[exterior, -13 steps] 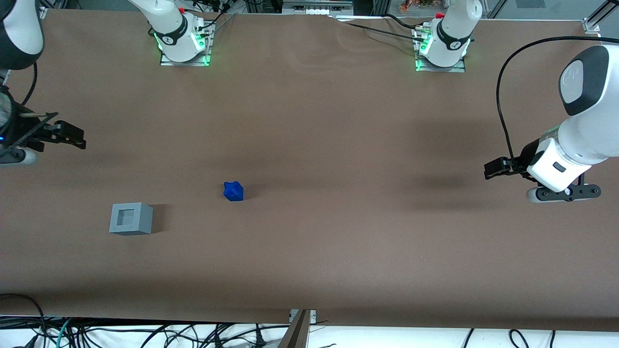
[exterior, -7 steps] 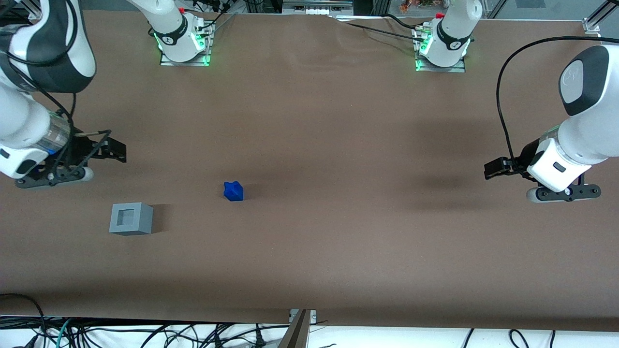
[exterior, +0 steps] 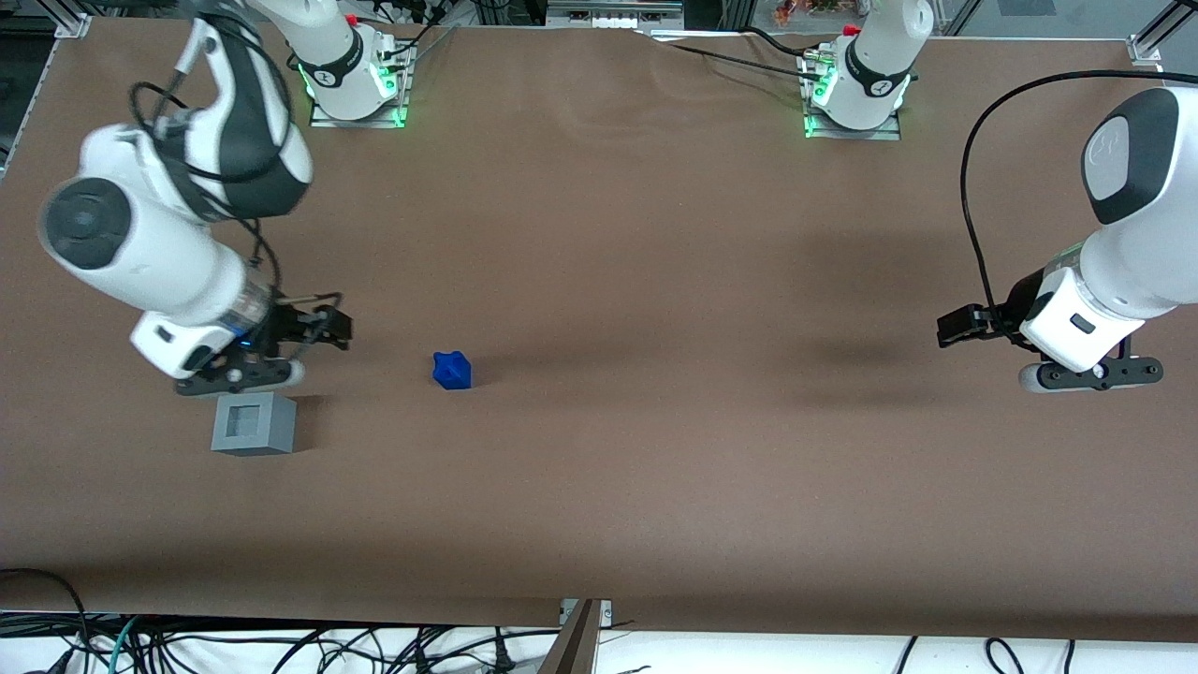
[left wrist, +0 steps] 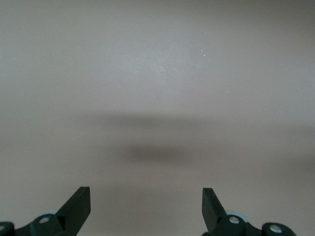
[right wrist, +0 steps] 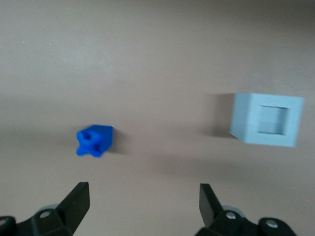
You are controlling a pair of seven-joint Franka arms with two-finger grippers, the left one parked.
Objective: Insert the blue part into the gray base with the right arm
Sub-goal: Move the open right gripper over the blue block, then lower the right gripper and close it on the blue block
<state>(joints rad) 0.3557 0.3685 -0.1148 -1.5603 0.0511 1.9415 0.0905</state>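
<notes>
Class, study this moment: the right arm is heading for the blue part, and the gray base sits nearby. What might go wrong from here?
1. The gripper, fingers open and holding nothing, hovers close to the gray base; a low sweep might knock it.
2. The blue part is small and faceted, so the fingers may close on slanted faces and let it slip or twist.
3. A skewed grasp might misalign it with the base's square recess.

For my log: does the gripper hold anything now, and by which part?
Nothing. The gripper is open, above the table between the gray base and the blue part.
</notes>
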